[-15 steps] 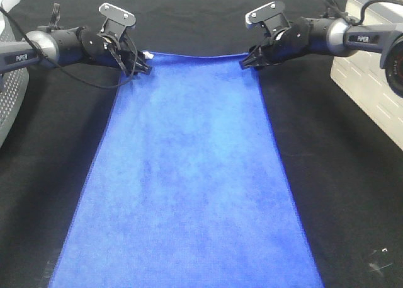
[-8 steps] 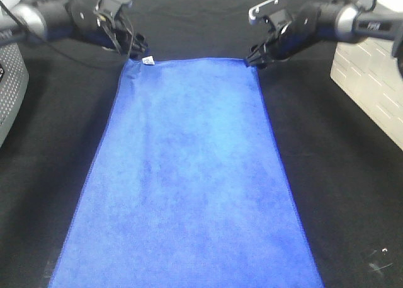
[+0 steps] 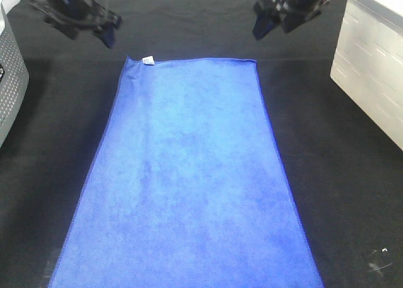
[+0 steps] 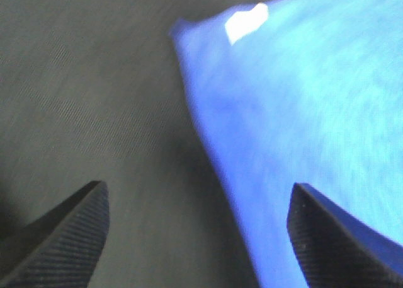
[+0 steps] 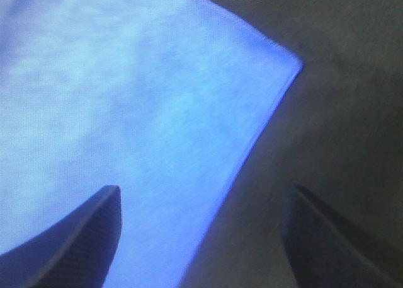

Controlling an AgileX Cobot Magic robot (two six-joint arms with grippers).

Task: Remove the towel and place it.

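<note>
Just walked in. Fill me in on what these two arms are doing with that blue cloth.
The blue towel lies spread flat on the black table cloth, its white tag at a far corner. Neither arm holds it. The left gripper and the right gripper both hover open, above and beyond the towel's two far corners, clear of the fabric. The towel looks laid out and released.

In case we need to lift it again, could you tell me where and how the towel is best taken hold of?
Probably by the two far corners, one gripper each. The towel lies flat on the black cloth, so only its hemmed edges give a pinch. Come from above and outside: left gripper at the tag corner, right gripper at the other.
</note>
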